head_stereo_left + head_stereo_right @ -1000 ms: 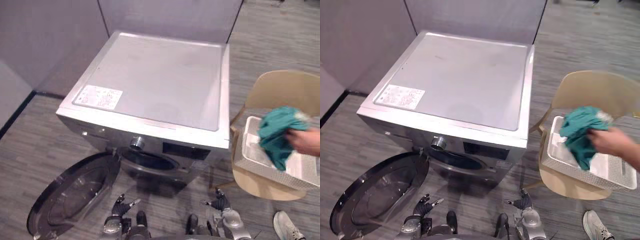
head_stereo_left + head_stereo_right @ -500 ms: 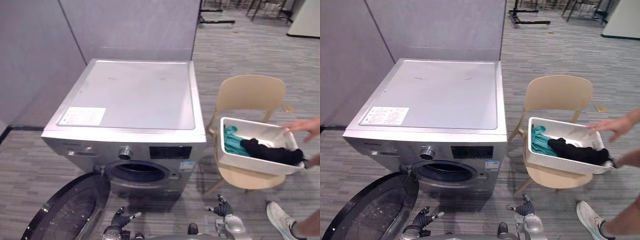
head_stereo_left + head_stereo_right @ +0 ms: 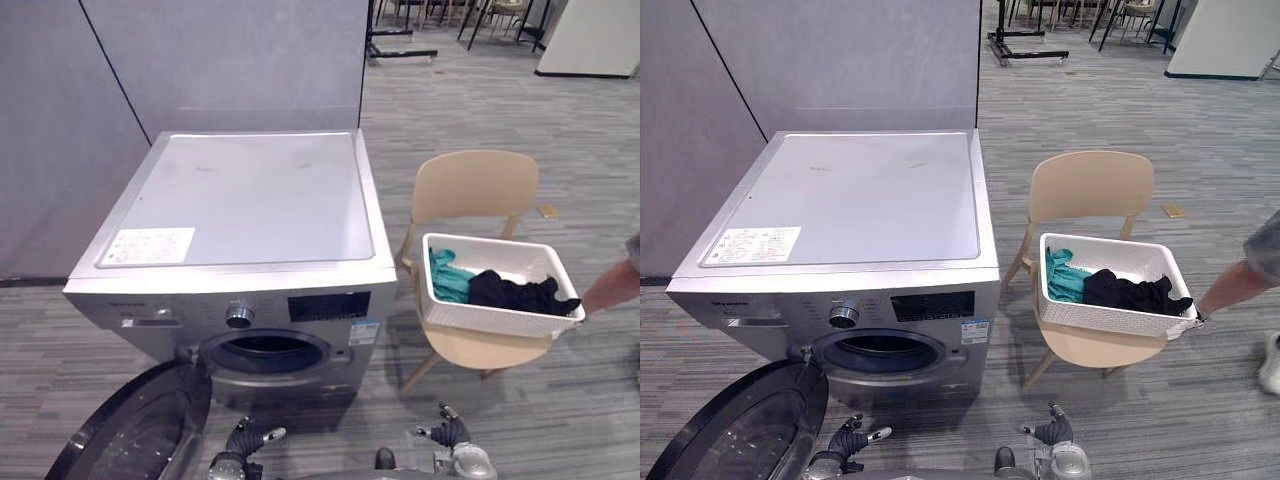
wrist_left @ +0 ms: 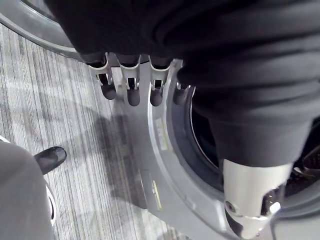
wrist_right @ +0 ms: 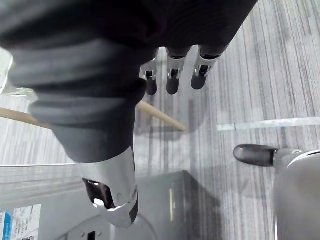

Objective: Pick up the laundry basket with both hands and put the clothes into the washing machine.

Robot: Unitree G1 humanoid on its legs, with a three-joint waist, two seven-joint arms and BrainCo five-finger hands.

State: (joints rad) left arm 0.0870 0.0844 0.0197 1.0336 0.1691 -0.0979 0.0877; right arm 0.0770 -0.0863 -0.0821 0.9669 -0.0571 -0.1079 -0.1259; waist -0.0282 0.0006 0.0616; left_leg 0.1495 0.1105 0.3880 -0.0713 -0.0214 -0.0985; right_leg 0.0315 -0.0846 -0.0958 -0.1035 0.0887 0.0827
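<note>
Nothing is picked up yet. My left hand [image 3: 245, 440] and right hand [image 3: 452, 436] hang before the washing machine [image 3: 250, 200], fingers straight and empty. The basket [image 3: 490, 320] of clothes [image 3: 515, 292] sits on a chair [image 3: 478, 185] just right of the machine. Next, I think, I turn there and grip both sides.

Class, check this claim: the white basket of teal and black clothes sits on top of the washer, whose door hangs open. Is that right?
No. The basket sits on the chair beside the washer, not on top of it, as the left eye view shows. It does hold teal and black clothes, and the door is open.
</note>
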